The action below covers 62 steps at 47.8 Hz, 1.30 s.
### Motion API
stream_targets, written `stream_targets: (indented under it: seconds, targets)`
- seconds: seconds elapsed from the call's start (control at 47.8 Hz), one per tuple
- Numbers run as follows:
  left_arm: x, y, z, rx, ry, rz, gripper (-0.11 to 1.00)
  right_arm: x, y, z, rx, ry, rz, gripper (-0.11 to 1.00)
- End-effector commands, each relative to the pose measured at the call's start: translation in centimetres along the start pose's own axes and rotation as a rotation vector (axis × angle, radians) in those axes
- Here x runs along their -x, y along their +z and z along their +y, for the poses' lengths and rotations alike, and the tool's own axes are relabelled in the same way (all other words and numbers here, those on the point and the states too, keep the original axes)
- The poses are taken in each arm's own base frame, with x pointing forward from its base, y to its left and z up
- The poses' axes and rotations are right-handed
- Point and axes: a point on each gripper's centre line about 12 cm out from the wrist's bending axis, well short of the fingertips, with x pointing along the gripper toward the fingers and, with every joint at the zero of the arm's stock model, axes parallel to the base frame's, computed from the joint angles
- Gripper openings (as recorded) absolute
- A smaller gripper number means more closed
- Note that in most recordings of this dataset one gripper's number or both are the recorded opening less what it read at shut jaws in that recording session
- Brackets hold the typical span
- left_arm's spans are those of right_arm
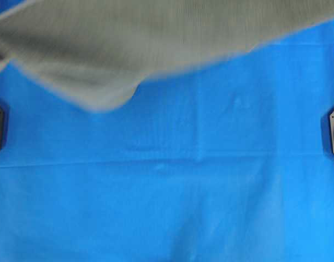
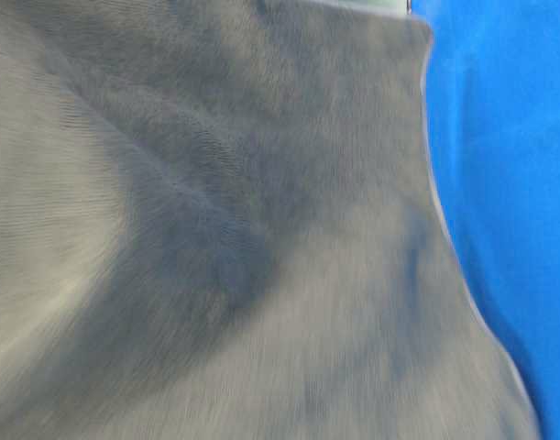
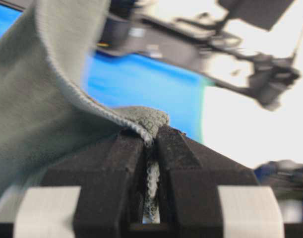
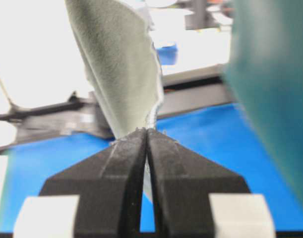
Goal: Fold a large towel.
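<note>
carrying the towel [image 1: 128,49] in the air is the step in hand, as i judge it: the cloth is up off the desk [image 1: 167,207] and stretches across the top of the overhead view, blurred, with one lobe sagging low on the left side. under it the bright blue sheet [image 1: 210,164] lies bare and fairly flat, with only faint creases. in the table-level view the towel fills nearly the whole picture as a hanging curtain, with just a strip of blue to its right.

starting on the left, the left hand [image 3: 151,134] has its jaws pressed together on a bunched bit of the hem; the terry weave and pale stitching show squeezed between the black fingers [image 3: 111,168], and the rest of the cloth sweeps up and away to the left. moving right, the right hand [image 4: 146,131] is likewise clamped tight, with a thin edge of towel rising straight out of the tips and a narrow sliver of it visible in the slit below.

so both hands seem to hold an edge or corners, though which corners i cannot tell. the next move, i reckon, calls for both hands to keep their pinch, hold the held edge taut and level, and lower the cloth so that it lays down flat on the sheet without the sagging left part bunching up.
</note>
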Motion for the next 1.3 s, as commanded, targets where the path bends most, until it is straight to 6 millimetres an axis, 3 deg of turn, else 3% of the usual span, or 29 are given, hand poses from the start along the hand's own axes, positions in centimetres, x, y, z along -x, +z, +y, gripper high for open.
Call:
stream_targets:
  seconds: [0.0,0.251,0.377,0.481,0.628,0.858,1.025,1.276]
  targets:
    - [1.1,0.8,-1.1,0.033,-0.047,-0.026,0.01,0.2,0.8,1.2,-0.015,0.067,-0.03,0.02]
    - [2.1,1.7,-1.6,0.082,-0.072,-0.056,0.01,-0.2,1.3,2.1,-0.022,0.119,-0.077,0.02]
    - [1.3,1.8,-1.7,0.084,-0.065,-0.043,0.0,-0.2,1.4,2.1,-0.023,0.121,-0.089,0.02]
    - [-0.1,1.3,-0.5,0.085,0.001,-0.019,0.01,-0.4,1.2,1.7,-0.032,0.098,-0.08,0.02]
    - [-1.9,0.8,4.6,0.146,0.224,-0.007,0.0,-1.7,-0.5,-1.6,-0.087,-0.083,-0.024,0.02]
    - [-3.6,-2.3,15.5,0.263,0.58,0.015,0.01,-2.1,-5.3,-10.8,-0.15,-0.544,0.118,0.02]
    - [-5.2,-3.6,21.4,0.25,0.694,0.0,0.01,-2.7,-7.8,-15.9,-0.145,-0.734,0.21,0.02]
    - [-6.7,-3.2,25.5,0.053,0.747,0.022,0.01,-3.8,-9.7,-20.4,-0.081,-0.848,0.281,0.02]
